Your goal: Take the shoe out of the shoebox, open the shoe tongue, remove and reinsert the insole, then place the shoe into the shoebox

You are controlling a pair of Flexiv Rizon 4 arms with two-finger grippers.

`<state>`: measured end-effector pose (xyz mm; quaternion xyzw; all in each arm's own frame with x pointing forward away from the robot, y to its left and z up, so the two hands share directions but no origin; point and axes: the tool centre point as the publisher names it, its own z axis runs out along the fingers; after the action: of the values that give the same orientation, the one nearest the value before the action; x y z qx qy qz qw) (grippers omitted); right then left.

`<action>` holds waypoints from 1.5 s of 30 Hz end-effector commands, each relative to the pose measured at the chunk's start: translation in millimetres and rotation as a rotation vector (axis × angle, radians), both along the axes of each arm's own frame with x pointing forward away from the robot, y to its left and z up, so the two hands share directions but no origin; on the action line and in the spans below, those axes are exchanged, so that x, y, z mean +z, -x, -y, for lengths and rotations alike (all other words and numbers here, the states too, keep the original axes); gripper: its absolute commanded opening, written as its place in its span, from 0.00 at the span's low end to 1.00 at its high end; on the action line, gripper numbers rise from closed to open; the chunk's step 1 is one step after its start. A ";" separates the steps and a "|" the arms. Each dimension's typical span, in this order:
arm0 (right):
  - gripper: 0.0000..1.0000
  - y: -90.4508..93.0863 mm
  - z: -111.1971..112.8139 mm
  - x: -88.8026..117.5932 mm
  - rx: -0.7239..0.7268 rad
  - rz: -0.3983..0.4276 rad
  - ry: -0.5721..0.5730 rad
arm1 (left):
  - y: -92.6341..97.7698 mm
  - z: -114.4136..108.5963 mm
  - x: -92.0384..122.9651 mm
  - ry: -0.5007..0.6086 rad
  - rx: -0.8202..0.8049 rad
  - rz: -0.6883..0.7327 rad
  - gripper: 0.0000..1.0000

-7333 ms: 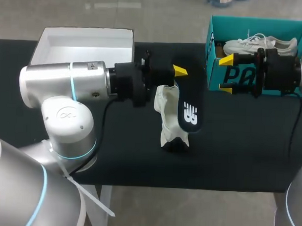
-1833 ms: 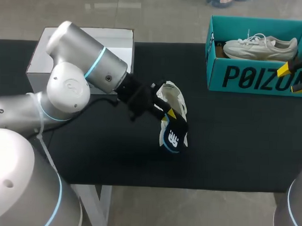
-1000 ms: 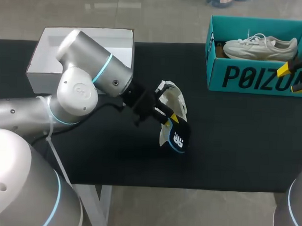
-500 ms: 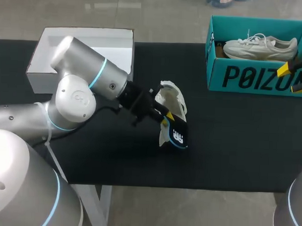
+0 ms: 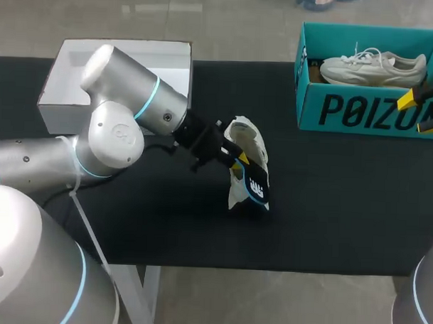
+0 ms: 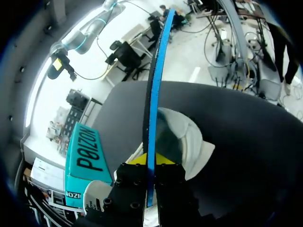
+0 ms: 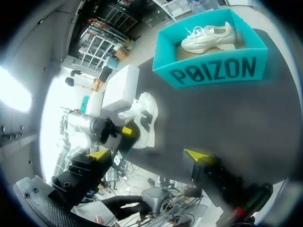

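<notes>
One left tool clamps insole beside shoe at table centre.

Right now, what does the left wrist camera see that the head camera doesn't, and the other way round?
Only the left wrist view: the insole seen edge-on, a thin blue strip pinched in the left gripper, with the open top of the white shoe just past it. Only the head view: the insole's flat printed face and the white box. Both: the insole, the white shoe, the teal box and the black table.
</notes>
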<state>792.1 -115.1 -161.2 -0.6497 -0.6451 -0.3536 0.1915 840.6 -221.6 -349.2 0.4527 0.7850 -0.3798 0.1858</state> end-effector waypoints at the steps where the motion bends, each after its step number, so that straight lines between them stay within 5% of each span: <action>1: 1.00 0.7 0.2 0.1 -0.001 -0.001 0.002 | -7.2 4.8 -7.1 -0.011 0.007 0.006 0.00; 8: 1.00 0.7 0.2 0.1 -0.001 -0.001 0.002 | -6.7 0.2 -3.7 0.004 0.023 -0.024 0.00; 9: 1.00 0.7 0.2 0.1 -0.001 -0.001 0.002 | -5.7 0.1 -2.5 0.005 0.023 -0.024 0.07; 10: 1.00 0.7 0.2 0.1 -0.001 -0.001 0.002 | -3.3 -0.6 0.0 0.005 0.023 -0.022 0.38; 11: 1.00 0.7 0.2 0.1 -0.001 -0.001 0.002 | -1.2 -1.0 2.1 0.007 0.019 -0.019 0.45; 18: 1.00 0.7 0.2 0.1 -0.001 -0.001 0.002 | 13.1 -1.1 11.4 0.023 -0.012 -0.031 0.47; 21: 1.00 0.7 0.2 0.1 -0.001 -0.001 0.002 | 19.6 0.9 14.8 0.031 -0.037 -0.036 0.42; 22: 1.00 0.7 0.2 0.1 -0.001 -0.001 0.002 | 21.4 1.8 15.6 0.031 -0.043 -0.029 0.26; 23: 1.00 0.7 0.2 0.1 -0.001 -0.001 0.002 | 23.0 2.5 15.8 0.031 -0.050 -0.028 0.00; 45: 1.00 0.7 0.2 0.1 -0.001 -0.001 0.002 | -11.2 -0.3 -12.6 -0.040 0.009 0.048 0.00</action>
<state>792.1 -115.2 -161.2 -0.6497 -0.6451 -0.3536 0.1915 849.4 -217.6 -356.2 0.4627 0.7900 -0.3518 0.1951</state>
